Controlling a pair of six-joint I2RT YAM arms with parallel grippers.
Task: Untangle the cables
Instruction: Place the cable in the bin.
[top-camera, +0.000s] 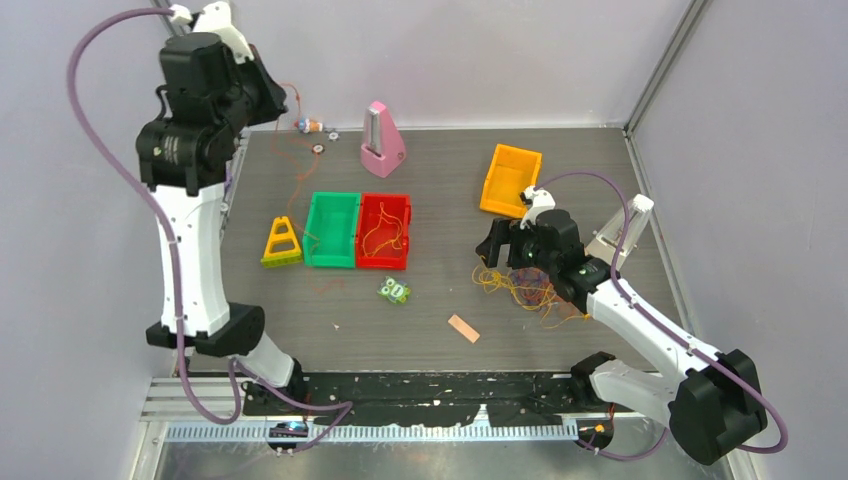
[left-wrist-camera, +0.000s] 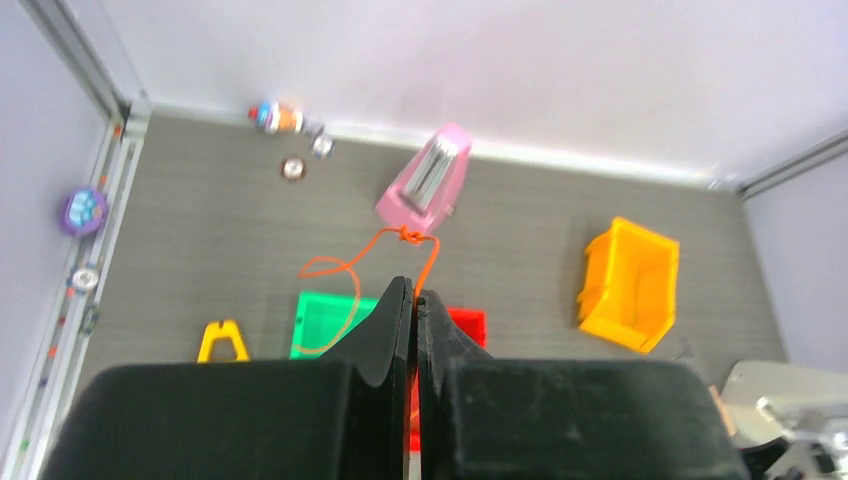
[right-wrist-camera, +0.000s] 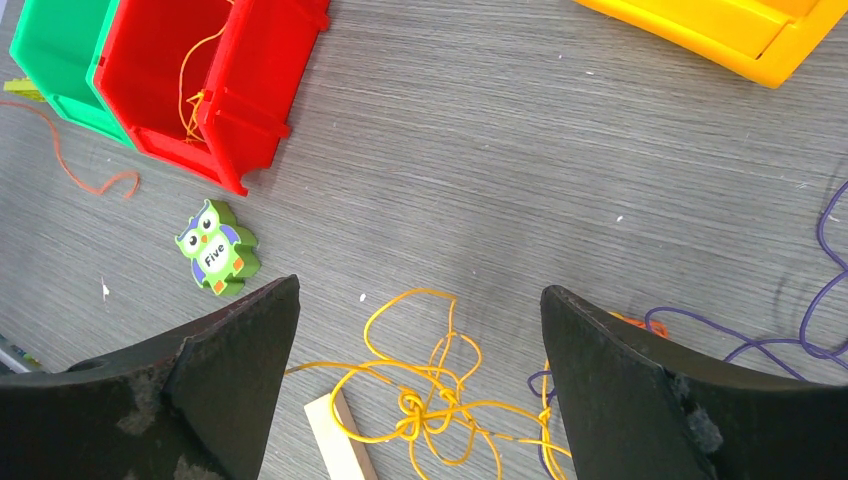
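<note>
Cables (top-camera: 525, 290): a loose tangle of yellow, orange and dark purple strands lay on the table (top-camera: 440, 170), right of centre, directly beneath the right gripper.
Yellow knot (right-wrist-camera: 425, 405): sat in the tangle, between the right gripper's two fingers in the wrist view; the dark purple part trailed off to the right.
Orange strand (left-wrist-camera: 345, 270): lay apart from the tangle. It rose from the left gripper's tips to a small knot, then looped down toward the green bin.
Yellow strand (top-camera: 383, 235): lay coiled inside the red bin.
Right gripper (right-wrist-camera: 420, 290): jaws spread wide, nothing between them, hanging above the tangle.
Left gripper (left-wrist-camera: 413, 295): fingers pressed together, pinching the orange strand, raised high at the far left by the back wall.
Green bin (top-camera: 335, 197) and red bin (top-camera: 385, 199): stood side by side, touching, mid-table.
Owl tile (right-wrist-camera: 215, 248): green, marked "Five", flat on the table just near-side of the red bin.
Wooden stick (top-camera: 463, 328): lay flat, just beside the yellow knot.
Yellow triangle (top-camera: 282, 243): stood just left of the green bin.
Pink metronome (top-camera: 382, 140): stood upright near the back edge.
Orange bin (top-camera: 510, 180): sat beyond the right gripper, toward the back right.
</note>
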